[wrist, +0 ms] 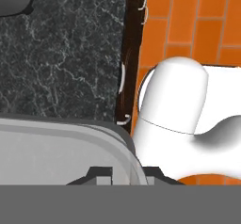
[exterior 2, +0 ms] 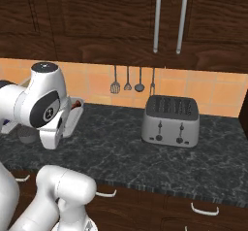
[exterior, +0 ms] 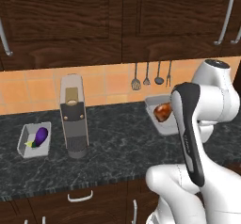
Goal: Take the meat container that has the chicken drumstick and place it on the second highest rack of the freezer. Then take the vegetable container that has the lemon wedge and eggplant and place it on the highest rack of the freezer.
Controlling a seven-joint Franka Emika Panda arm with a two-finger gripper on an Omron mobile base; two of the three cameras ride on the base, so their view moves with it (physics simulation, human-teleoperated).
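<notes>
The meat container (exterior: 155, 106) is a grey tray holding the reddish-brown chicken drumstick (exterior: 162, 112), at the back right of the counter, partly behind my forearm. In the right base view the meat container (exterior 2: 75, 112) sits right beside my hand. In the hand view my gripper (wrist: 127, 175) is shut on the meat container's (wrist: 61, 148) rim, with a dark fingertip on each side of its wall. The vegetable container (exterior: 28, 148) lies at the counter's left with the purple eggplant (exterior: 41, 136) and the small yellow lemon wedge (exterior: 30, 144) inside. The freezer is out of view.
A grey coffee machine (exterior: 74, 117) stands between the two containers. A silver toaster (exterior 2: 170, 114) stands on the counter to the right. Utensils (exterior: 150, 76) hang on the orange tile wall. Dark wooden cabinets (exterior: 117, 20) hang above, and drawers (exterior: 80, 197) run under the counter edge.
</notes>
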